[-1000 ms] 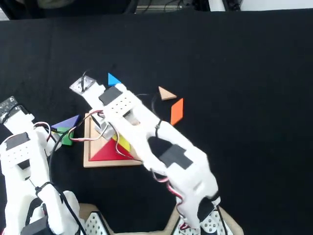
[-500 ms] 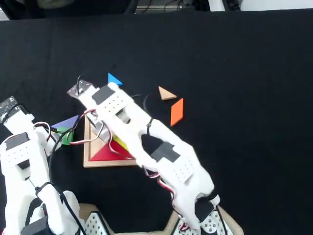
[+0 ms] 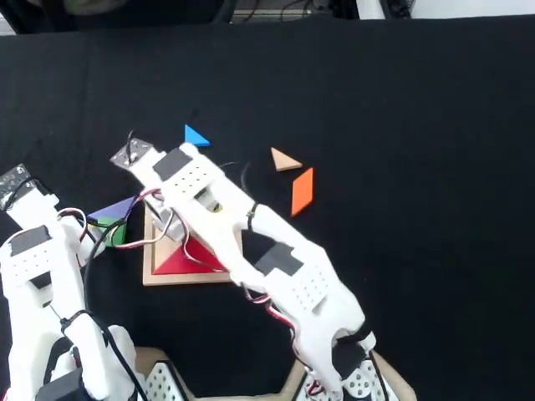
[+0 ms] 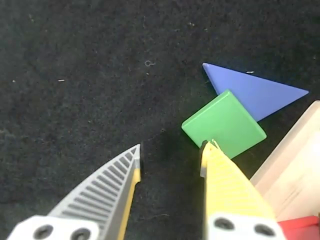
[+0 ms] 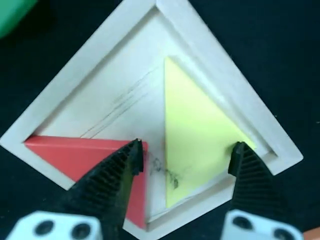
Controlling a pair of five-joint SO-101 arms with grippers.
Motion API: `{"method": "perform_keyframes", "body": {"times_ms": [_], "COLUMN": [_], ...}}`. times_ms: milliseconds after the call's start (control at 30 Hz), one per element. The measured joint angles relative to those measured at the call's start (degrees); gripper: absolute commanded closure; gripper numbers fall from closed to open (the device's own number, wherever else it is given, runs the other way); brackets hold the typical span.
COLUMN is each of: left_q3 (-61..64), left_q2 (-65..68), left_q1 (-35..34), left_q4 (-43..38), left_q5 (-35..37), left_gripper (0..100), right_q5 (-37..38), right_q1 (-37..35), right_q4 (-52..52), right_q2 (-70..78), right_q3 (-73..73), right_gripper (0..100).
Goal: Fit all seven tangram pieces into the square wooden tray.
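The square wooden tray [image 5: 210, 50] holds a red triangle [image 5: 85, 152] and a yellow triangle [image 5: 195, 125]. My right gripper [image 5: 187, 150] hangs open above them, its jaws spanning the yellow piece. In the high view the right arm [image 3: 217, 217] lies across the tray [image 3: 155, 276], leaving the red triangle [image 3: 180, 261] showing. My left gripper [image 4: 170, 152] is open over the black cloth, one fingertip beside the green square [image 4: 223, 124]. A violet-blue triangle [image 4: 255, 90] touches that square next to the tray [image 4: 295, 165].
A small blue triangle [image 3: 195, 135], a tan triangle [image 3: 285, 159] and an orange parallelogram [image 3: 302, 190] lie loose beyond and right of the tray. The green square [image 3: 113, 232] and violet triangle [image 3: 117, 207] sit at the tray's left side, by the left arm [image 3: 33, 251].
The right arm has moved only slightly over the tray and now mostly covers the yellow triangle in the high view. The left arm has kept still.
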Motion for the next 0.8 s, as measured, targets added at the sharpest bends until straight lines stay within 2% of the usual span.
{"method": "perform_keyframes", "body": {"times_ms": [367, 800], "left_q3": [0.00, 0.00], "left_q2": [0.00, 0.00], "left_q1": [0.00, 0.00], "left_q4": [0.00, 0.00], "left_q5": [0.00, 0.00], "left_gripper": [80, 80], "right_q5": [0.00, -1.58], "right_q1": [0.26, 0.26], "right_q4": [3.87, 3.69], "right_q2": [1.05, 1.14], "right_q3": [-3.78, -3.96], "right_gripper": [72.6, 72.6]}}
